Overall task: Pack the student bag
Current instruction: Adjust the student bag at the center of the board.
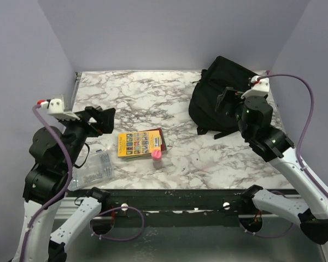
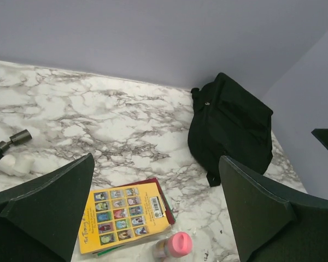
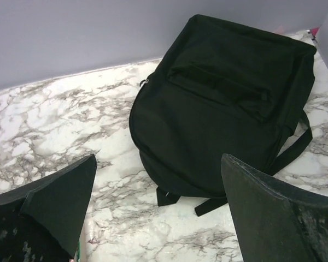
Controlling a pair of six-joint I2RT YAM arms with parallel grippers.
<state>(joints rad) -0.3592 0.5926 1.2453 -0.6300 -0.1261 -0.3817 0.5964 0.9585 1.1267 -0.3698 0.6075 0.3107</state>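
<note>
The student bag (image 1: 218, 93) is a large black backpack lying flat at the table's back right, straps trailing toward the front. It also shows in the left wrist view (image 2: 229, 128) and fills the right wrist view (image 3: 218, 103). My right gripper (image 1: 228, 101) is open and empty, held above the bag's near edge (image 3: 158, 164). My left gripper (image 1: 101, 119) is open and empty at the left, above the table (image 2: 156, 180). A yellow book (image 1: 140, 143) on a dark red book lies at the middle front, with a pink-capped small bottle (image 1: 157, 155) beside it.
A clear plastic pouch (image 1: 95, 166) holding small items lies at the front left. The book (image 2: 123, 215) and bottle (image 2: 175, 245) sit to the right of my left gripper. A small dark and white object (image 2: 5, 153) lies at the far left. Walls close the back and both sides.
</note>
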